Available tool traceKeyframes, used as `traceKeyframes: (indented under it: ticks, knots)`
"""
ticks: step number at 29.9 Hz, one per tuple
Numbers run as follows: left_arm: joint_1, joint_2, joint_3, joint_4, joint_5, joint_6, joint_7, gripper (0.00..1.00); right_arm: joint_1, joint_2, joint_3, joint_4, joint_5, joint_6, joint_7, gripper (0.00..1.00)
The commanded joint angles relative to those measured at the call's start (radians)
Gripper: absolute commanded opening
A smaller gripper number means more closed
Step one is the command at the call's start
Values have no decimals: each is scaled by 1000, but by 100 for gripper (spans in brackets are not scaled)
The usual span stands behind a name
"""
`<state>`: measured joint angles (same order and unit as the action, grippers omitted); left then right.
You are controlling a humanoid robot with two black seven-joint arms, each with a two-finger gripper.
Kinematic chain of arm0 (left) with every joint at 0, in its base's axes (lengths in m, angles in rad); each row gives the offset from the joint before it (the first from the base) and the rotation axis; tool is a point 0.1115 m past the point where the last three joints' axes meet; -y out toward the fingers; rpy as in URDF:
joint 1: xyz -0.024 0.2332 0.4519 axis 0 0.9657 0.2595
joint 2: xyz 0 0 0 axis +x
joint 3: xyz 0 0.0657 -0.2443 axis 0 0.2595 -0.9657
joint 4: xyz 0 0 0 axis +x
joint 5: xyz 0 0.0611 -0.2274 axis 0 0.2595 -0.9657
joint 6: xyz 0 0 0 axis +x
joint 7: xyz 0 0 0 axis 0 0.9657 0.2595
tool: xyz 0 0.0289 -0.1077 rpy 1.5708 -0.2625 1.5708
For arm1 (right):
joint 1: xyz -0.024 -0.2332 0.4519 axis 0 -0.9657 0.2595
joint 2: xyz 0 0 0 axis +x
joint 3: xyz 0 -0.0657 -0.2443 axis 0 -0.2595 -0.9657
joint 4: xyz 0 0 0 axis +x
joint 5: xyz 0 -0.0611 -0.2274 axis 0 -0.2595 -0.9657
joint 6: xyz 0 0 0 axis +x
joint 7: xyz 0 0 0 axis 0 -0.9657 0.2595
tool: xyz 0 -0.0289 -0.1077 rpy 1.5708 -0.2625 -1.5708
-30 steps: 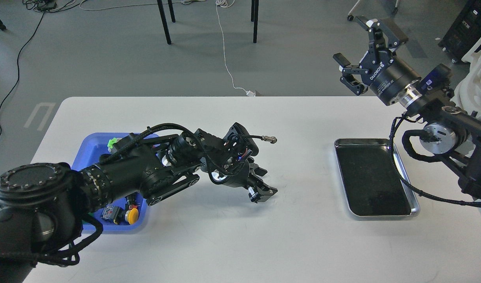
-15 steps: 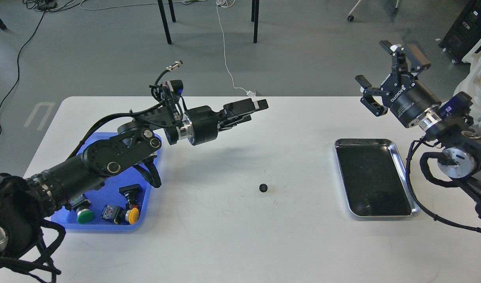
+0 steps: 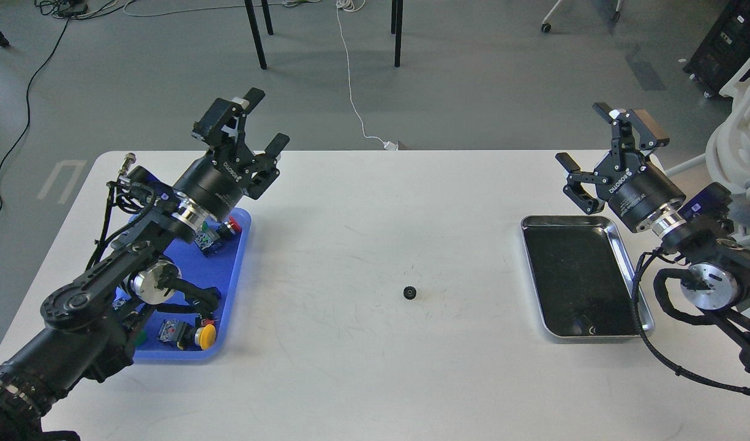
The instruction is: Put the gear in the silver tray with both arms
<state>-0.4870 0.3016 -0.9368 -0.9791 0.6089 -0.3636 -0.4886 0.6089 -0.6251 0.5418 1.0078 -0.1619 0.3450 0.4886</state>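
Bare table (image 3: 362,202) all round gear (image 3: 410,293); path to silver tray (image 3: 619,242) unobstructed

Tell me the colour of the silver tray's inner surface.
Dark black inside the silver tray, with a shiny metal rim; the head view, the only one, shows it.

A white table (image 3: 362,233) fills most of the frame. A small black gear (image 3: 409,293) is seen lying alone just below its centre. At right, the silver tray (image 3: 619,245) is set flat, its dark inside bare. At left, a blue tray (image 3: 231,288) holds coloured buttons. The left gripper (image 3: 247,120) is raised at upper left, fingers spread, holding nothing. The right gripper (image 3: 601,136) is raised at upper right above the silver tray's far end, fingers likewise spread.
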Motion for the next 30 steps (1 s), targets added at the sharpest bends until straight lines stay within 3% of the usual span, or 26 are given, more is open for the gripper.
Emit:
traceKeyframes:
  ticks: [1, 7, 14, 19, 30]
  knots:
    - [39, 14, -46, 2, -107, -3, 28, 98, 8, -22, -14, 11, -14, 25, 0, 99]
    - [76, 36, -71, -3, -113, -31, 54, 98, 156, -132, -98, 60, -138, 80, 0, 99]
    - [76, 10, -71, -3, -113, -34, 59, 98, 573, -139, -512, 61, -364, 108, 0, 99]
    - [76, 2, -73, -4, -113, -31, 58, 98, 758, 4, -716, 64, -581, 95, 0, 99]
    - [73, -1, -74, -6, -113, -28, 56, 98, 896, 175, -985, 68, -1039, 79, 0, 99]
